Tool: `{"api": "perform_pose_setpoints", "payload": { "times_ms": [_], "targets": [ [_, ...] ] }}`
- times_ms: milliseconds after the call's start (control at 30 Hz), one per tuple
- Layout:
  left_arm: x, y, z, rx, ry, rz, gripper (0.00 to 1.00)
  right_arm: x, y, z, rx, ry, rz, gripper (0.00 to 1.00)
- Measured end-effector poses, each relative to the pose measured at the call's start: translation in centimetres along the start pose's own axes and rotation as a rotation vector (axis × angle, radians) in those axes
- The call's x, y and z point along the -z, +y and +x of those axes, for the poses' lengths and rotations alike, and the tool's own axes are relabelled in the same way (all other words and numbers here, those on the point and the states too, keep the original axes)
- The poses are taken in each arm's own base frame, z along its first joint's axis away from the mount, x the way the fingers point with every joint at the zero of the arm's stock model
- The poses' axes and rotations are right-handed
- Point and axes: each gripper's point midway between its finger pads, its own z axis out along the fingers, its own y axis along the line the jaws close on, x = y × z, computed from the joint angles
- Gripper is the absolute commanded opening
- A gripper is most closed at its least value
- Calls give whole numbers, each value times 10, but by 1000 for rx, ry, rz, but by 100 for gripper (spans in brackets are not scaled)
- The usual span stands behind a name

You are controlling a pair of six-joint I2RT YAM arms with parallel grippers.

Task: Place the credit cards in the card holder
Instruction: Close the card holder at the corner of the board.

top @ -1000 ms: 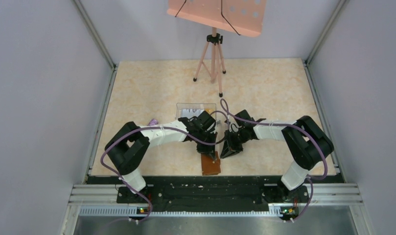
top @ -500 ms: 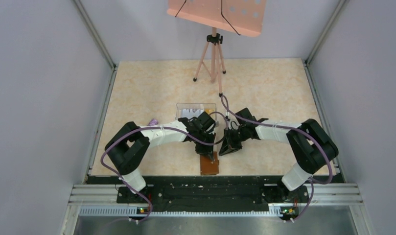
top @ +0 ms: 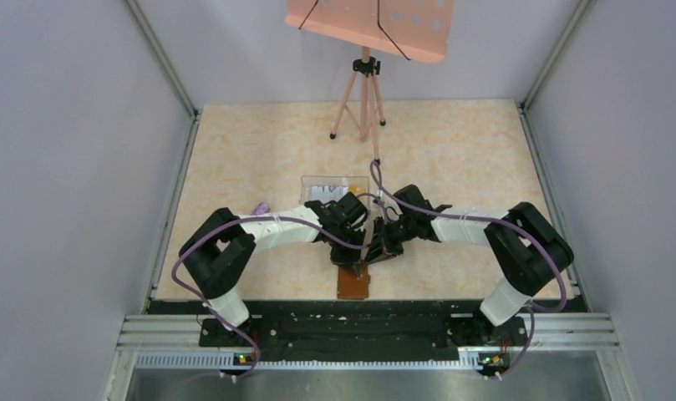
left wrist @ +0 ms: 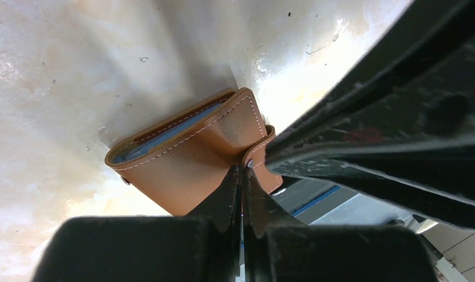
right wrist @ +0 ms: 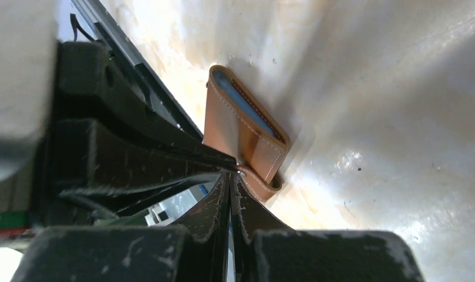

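The card holder (top: 353, 285) lies folded at the tabletop's (top: 451, 150) near edge (bluish plastic sleeves (left wrist: 164, 136) show along its open side). The left fingers (left wrist: 223, 200) and right fingers (right wrist: 214, 205) are both clenched tight, tips meeting at its snap tab (left wrist: 259, 167). The tabletop reaches well beyond the clear box (top: 334, 185).

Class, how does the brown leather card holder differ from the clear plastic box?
Material: the brown leather card holder is opaque; the clear plastic box is see-through. Place: the card holder lies near the front edge; the box sits farther back. Contact: the shut fingers of the left gripper and right gripper meet at the card holder's snap tab, not the box. Both rest on the pale marbled table.
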Motion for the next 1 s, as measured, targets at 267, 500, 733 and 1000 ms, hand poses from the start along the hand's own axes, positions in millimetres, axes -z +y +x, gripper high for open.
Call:
{"api": "perform_pose_setpoints", "payload": {
  "times_ms": [267,500,733,1000],
  "targets": [
    [0,2,1,7,-1,-13,0,-22,-27,15,-76,78,58,0],
    [2,7,4,31,6,-44,0,-27,-28,19,-81,105,81,0],
    [7,10,3,40,-3,-72,0,-27,-28,18,-76,105,92,0],
    [8,9,6,47,3,-81,0,-22,-26,12,-48,67,114,33]
  ]
}}
